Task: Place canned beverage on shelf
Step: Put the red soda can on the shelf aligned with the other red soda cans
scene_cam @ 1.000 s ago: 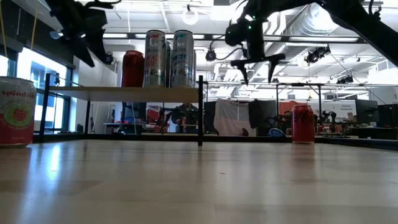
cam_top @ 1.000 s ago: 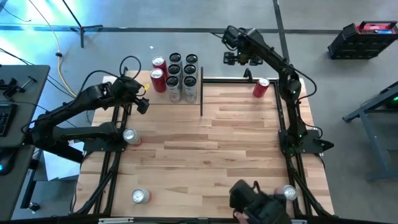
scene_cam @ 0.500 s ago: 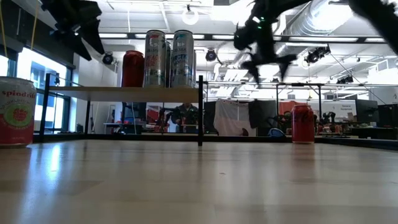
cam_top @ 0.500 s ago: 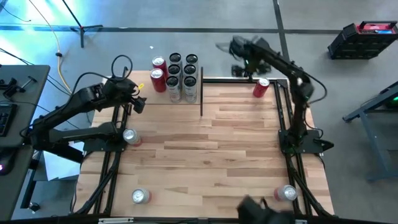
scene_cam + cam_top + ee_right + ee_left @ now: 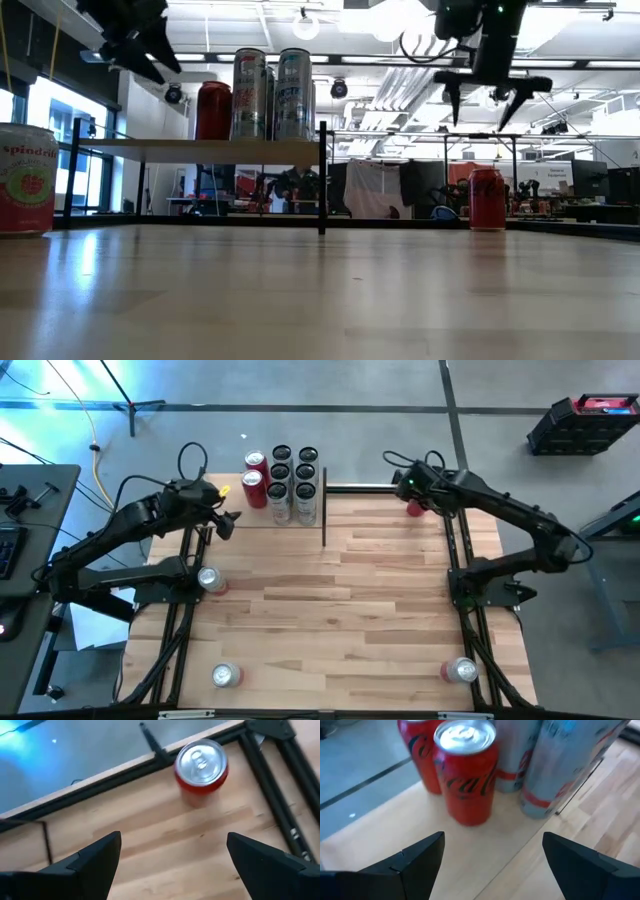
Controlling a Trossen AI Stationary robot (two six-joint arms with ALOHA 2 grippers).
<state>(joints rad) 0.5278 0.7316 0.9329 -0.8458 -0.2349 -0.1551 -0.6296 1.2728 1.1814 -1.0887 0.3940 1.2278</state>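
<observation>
Since the earlier frames the right arm has swung in from beyond the table's far edge, so that the right gripper now hangs in the air above the red drink can standing upright near the table's far right corner, while the left gripper has risen slightly beside the shelf, and the dark figure seen earlier at the near edge has gone. Both fingers of the right gripper are spread wide with nothing between them; in its wrist view the red can's silver top shows ahead of them, close to the black frame bars at the table's edge. The left gripper's fingers are likewise spread wide and empty, raised above the table by the left end of the small light-wood shelf with thin black metal posts, which stands at the far edge of the large butcher-block wooden tabletop. On the shelf stand two red cola cans and a cluster of tall silver cans, all upright. Three more cans stand on the tabletop: one pink-labelled can near the left edge, one at the near left corner, and one at the near right corner.
</observation>
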